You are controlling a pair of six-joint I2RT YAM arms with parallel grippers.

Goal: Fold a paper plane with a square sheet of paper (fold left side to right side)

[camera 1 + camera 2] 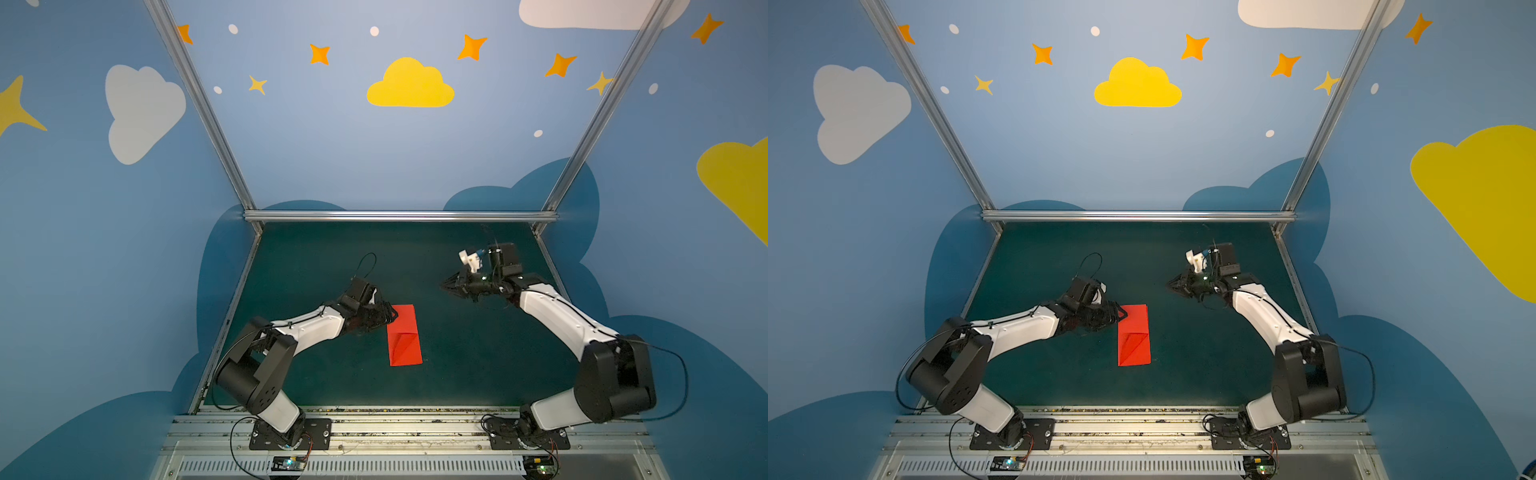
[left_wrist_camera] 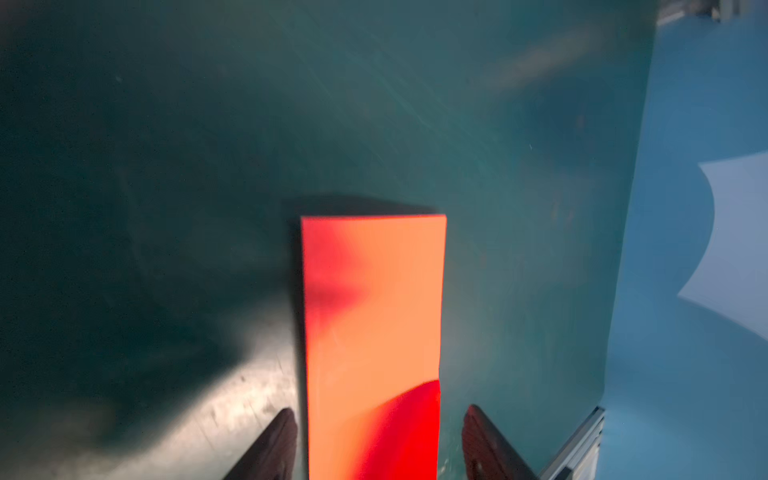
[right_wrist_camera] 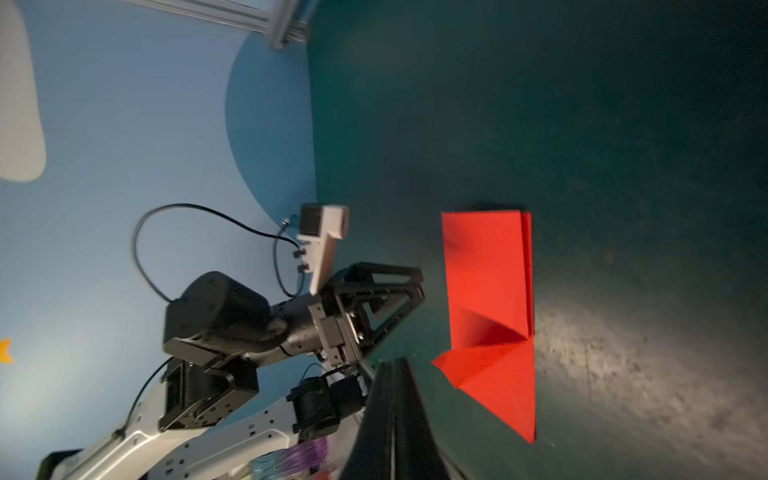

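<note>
We find the left tool (image 1: pixel 392 316), spread, at the edge of the folded red sheet (image 1: pixel 405 340), whose long axis points straight ahead. Right tool (image 1: pixel 445 286), pressed together, sits well apart; left is nearer.

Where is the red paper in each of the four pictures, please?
Top view: paper just right of centre, below the middle.
Top view: just left of centre, below the middle.
Left wrist: lying between the open fingers.
Right wrist: on the mat, beside the left gripper.
Shared landmark: the left gripper, at the paper's edge in every view.
</note>
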